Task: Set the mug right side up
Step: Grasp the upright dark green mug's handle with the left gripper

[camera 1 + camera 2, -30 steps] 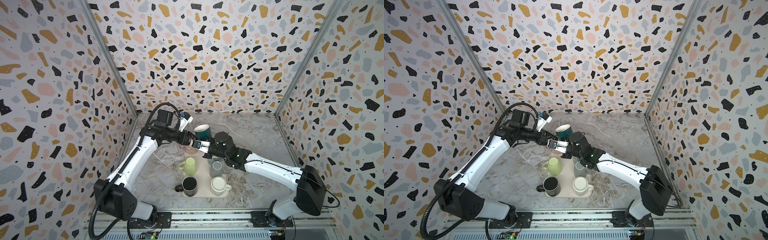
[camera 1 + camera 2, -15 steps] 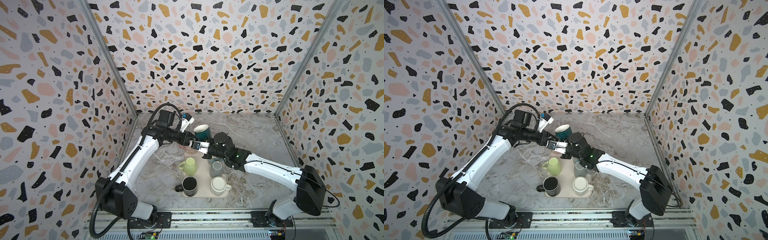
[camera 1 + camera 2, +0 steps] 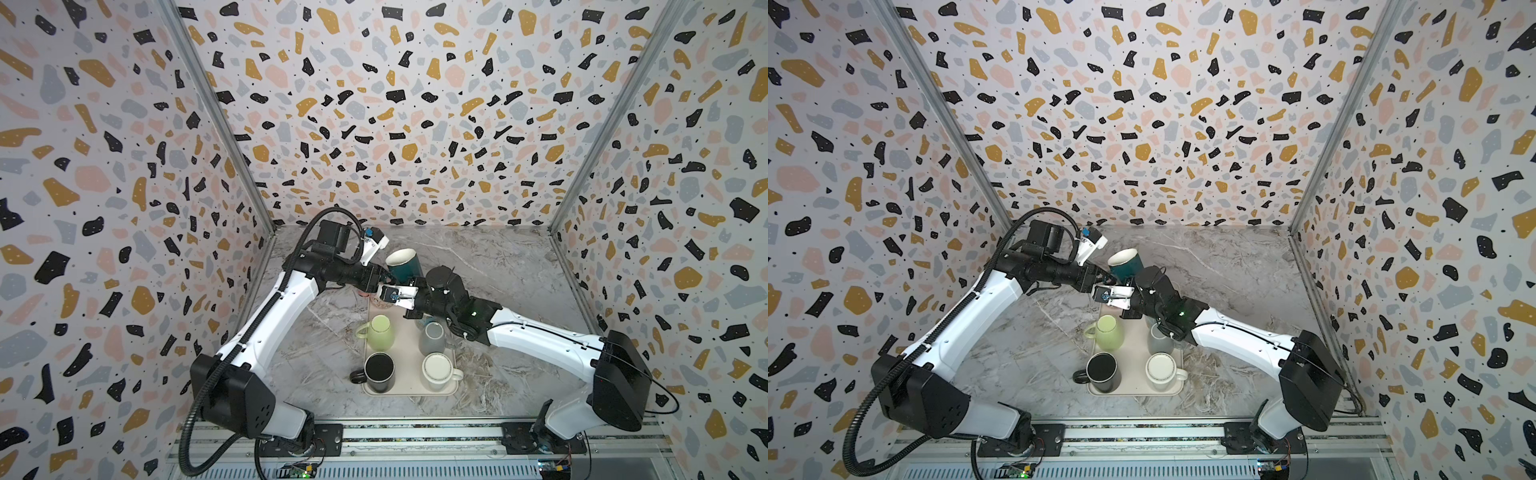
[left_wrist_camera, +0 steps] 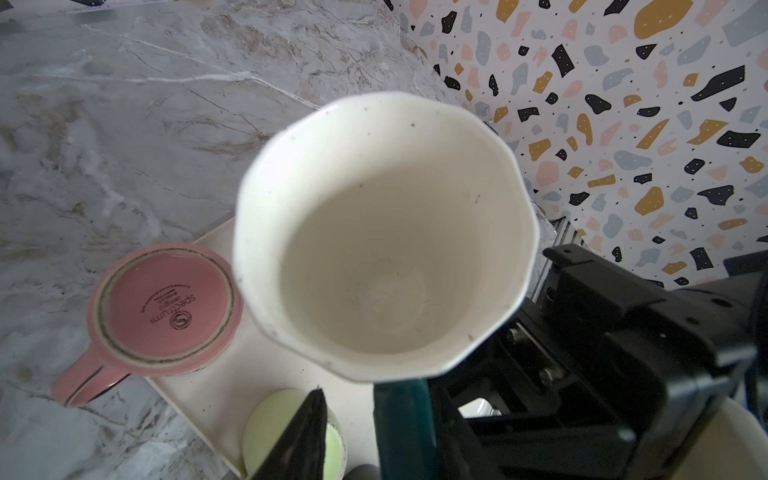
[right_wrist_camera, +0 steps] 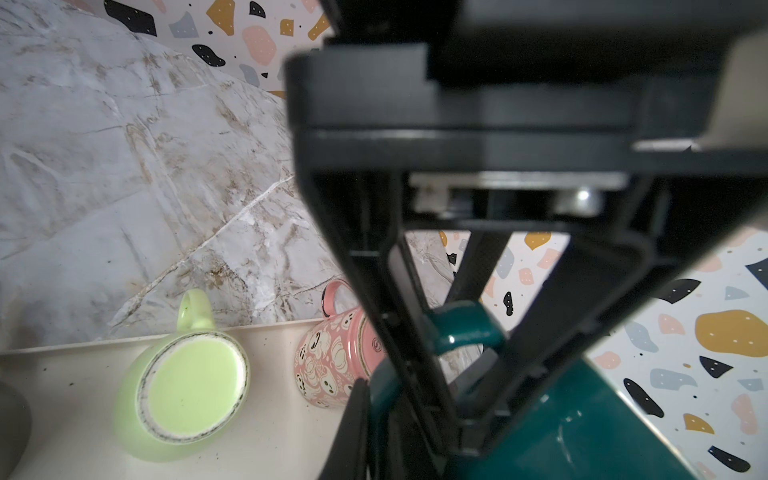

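The teal mug (image 3: 405, 264) (image 3: 1126, 264) hangs tilted above the far end of the tray, its white inside (image 4: 386, 232) facing up and left. My right gripper (image 3: 411, 286) (image 3: 1134, 286) (image 5: 386, 424) comes in from the right and is shut on the mug at its handle side. My left gripper (image 3: 385, 277) (image 3: 1106, 276) (image 4: 380, 415) reaches in from the left. Its jaws stand apart around the teal handle (image 4: 401, 428) (image 5: 457, 324), and a gap shows between one finger (image 4: 311, 432) and the handle. The other finger is hidden.
A cream tray (image 3: 409, 392) lies below with a green mug (image 3: 380, 332) bottom up, a grey mug (image 3: 432, 337), a black mug (image 3: 379, 372) and a white mug (image 3: 436, 371). A pink mug (image 4: 166, 303) stands bottom up at the tray's far corner. Patterned walls close in three sides.
My left gripper's jaws have drawn closer together around the mug's handle. The mug and both arms have shifted only slightly.
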Robot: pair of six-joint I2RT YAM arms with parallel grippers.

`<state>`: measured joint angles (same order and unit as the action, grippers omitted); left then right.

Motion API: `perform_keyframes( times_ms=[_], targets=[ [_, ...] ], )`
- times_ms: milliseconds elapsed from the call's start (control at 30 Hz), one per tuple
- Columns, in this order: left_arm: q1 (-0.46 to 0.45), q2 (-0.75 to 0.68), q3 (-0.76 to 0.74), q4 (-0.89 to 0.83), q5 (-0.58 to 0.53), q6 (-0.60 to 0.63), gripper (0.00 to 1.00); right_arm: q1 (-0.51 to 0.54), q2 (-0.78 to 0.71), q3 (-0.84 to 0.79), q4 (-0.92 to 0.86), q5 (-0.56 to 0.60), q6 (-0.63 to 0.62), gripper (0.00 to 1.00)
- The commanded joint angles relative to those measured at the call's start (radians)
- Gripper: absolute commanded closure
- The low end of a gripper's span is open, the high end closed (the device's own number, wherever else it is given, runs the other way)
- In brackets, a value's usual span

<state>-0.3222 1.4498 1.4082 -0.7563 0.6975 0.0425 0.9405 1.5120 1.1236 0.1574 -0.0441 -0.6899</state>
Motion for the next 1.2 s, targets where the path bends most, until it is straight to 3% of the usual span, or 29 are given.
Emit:
perform_keyframes(
  times_ms=[0, 200, 567, 933, 1167],
  targets=[
    [-0.003, 0.007, 0.032, -0.011, -0.012, 0.019, 0.6, 0.01, -0.021, 0.018, 0.086, 0.027, -0.042, 1.0],
    [-0.003, 0.006, 0.033, -0.014, -0.015, 0.022, 0.7, 0.018, -0.012, 0.015, 0.08, 0.046, -0.059, 1.0],
    [-0.003, 0.005, 0.009, -0.012, 0.006, 0.022, 0.99, 0.021, -0.012, 0.002, 0.112, 0.072, -0.074, 1.0],
    [-0.008, -0.032, -0.028, 0.06, 0.011, -0.022, 1.0, 0.021, -0.009, -0.004, 0.151, 0.119, -0.082, 1.0],
    [-0.011, -0.073, -0.069, 0.117, 0.012, -0.046, 1.0, 0.021, -0.015, -0.013, 0.165, 0.133, -0.083, 0.78]
  ],
)
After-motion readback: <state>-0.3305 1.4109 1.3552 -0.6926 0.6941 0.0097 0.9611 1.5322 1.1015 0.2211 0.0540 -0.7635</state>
